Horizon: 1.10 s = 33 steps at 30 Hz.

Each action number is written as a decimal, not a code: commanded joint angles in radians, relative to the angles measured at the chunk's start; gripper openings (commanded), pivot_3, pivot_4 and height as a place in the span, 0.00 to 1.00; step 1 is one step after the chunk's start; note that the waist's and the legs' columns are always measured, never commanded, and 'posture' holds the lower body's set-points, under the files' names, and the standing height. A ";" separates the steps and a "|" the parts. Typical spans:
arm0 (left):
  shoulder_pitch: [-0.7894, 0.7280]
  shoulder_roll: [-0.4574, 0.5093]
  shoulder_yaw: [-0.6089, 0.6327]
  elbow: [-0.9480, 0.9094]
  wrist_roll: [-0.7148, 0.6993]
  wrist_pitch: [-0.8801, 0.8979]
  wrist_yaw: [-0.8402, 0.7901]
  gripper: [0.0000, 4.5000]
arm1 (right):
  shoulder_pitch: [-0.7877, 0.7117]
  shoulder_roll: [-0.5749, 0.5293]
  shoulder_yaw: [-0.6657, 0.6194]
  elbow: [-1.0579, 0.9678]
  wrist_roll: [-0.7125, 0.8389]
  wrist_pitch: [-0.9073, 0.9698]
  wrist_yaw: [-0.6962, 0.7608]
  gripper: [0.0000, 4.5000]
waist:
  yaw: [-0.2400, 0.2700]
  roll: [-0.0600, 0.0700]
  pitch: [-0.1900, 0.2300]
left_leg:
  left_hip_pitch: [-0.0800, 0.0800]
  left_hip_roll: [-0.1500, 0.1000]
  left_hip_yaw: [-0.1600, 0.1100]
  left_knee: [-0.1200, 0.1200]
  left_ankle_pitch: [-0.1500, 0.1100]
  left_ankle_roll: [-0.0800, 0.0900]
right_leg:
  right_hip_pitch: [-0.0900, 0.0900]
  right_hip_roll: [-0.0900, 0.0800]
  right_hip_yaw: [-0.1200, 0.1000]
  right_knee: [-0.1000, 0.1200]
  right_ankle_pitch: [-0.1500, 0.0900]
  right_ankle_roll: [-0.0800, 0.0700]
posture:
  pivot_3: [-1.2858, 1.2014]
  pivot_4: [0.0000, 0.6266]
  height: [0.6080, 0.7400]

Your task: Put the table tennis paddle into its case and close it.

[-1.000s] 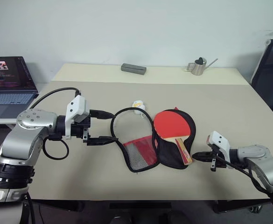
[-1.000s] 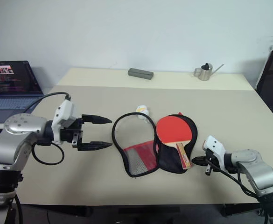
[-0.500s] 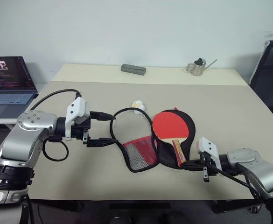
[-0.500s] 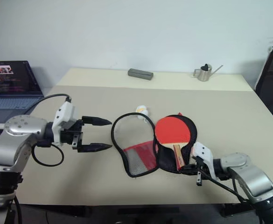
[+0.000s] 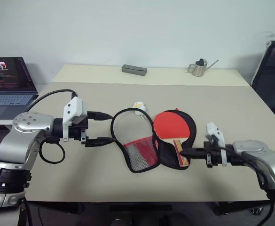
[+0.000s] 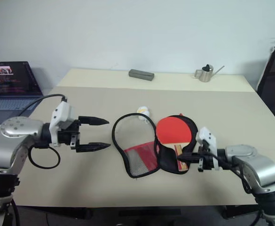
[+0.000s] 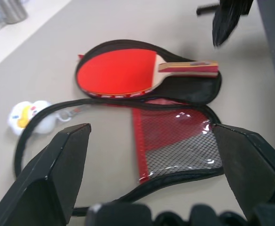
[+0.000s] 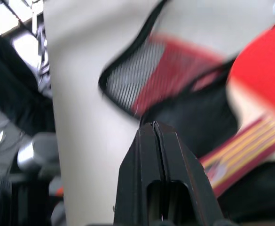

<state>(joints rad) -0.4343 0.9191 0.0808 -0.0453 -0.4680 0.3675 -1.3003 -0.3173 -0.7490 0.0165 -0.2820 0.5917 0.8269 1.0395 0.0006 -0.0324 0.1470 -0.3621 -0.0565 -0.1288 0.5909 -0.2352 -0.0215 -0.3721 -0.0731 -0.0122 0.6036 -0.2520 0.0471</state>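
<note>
Paddle (image 5: 171, 127) on open case (image 5: 142, 146); right gripper (image 5: 183, 152) pinched empty at handle; left gripper (image 5: 105, 127) wide

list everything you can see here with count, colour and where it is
table tennis paddle: 1, red face with wooden handle, lying on the black half of the open case
case: 1, black and red with mesh pocket, unzipped at mid table
small toy: 1, white and yellow, just behind the case's loop
grey block: 1, grey, far side of the table
watering can: 1, metal, far right of the table
table: 1, beige
laptop: 1, dark, open, on a surface to the left
chair: 1, black, right edge
left gripper: 1, black fingers open, left of the case
right gripper: 1, black fingers shut, tip by the paddle handle
</note>
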 commanded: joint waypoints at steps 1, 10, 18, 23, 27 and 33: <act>-0.006 0.023 0.040 0.009 0.003 -0.015 0.004 1.00 | -0.027 0.012 -0.042 -0.023 0.021 0.055 -0.081 0.04 | 0.000 -0.001 0.000 | 0.000 0.000 0.000 0.000 0.000 0.000 | 0.000 0.000 0.000 0.000 0.000 0.000 | 0.52 0.24 1.00; 0.013 0.024 0.039 -0.006 0.001 -0.020 0.005 1.00 | -0.043 0.119 -0.005 -0.191 -0.025 0.322 -0.445 0.67 | 0.001 -0.001 -0.001 | -0.001 0.000 -0.001 0.000 0.000 0.000 | -0.001 -0.001 0.000 0.000 0.000 0.000 | 0.52 0.24 1.00; -0.029 0.006 0.004 -0.007 -0.001 -0.022 -0.014 1.00 | -0.053 0.387 -0.078 -0.297 -0.092 0.637 -0.783 0.98 | 0.000 -0.001 -0.001 | -0.001 -0.001 -0.001 0.000 0.000 0.000 | -0.002 -0.001 0.001 0.001 -0.002 -0.003 | 0.52 0.24 1.00; -0.050 -0.006 -0.009 0.005 0.008 -0.025 -0.022 1.00 | -0.035 0.447 -0.083 -0.297 -0.160 0.658 -0.875 0.98 | 0.000 0.000 -0.001 | -0.001 -0.002 -0.001 0.000 0.000 0.000 | -0.002 -0.001 0.001 0.001 -0.002 -0.003 | 0.52 0.24 1.00; -0.058 -0.011 -0.013 0.010 0.012 -0.026 -0.023 1.00 | 0.006 0.470 -0.066 -0.282 -0.196 0.641 -0.914 0.98 | -0.001 -0.001 -0.001 | 0.000 -0.002 -0.001 0.000 0.000 0.000 | -0.002 0.000 0.000 0.003 0.000 0.001 | 0.52 0.24 1.00; -0.059 -0.013 -0.011 0.012 0.014 -0.025 -0.021 1.00 | 0.019 0.519 -0.021 -0.272 -0.228 0.620 -0.934 0.98 | -0.006 -0.001 -0.001 | 0.001 -0.001 -0.001 0.000 0.000 0.000 | -0.003 0.000 0.001 0.005 0.000 -0.001 | 0.52 0.24 1.00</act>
<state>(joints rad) -0.4730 0.9034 0.0559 -0.0284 -0.4526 0.3598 -1.3204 -0.2938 -0.2370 -0.0134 -0.5437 0.3726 1.4701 0.1085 -0.0051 -0.0330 0.1457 -0.3612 -0.0575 -0.1297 0.5907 -0.2351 -0.0213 -0.3747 -0.0732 -0.0115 0.6084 -0.2527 0.0460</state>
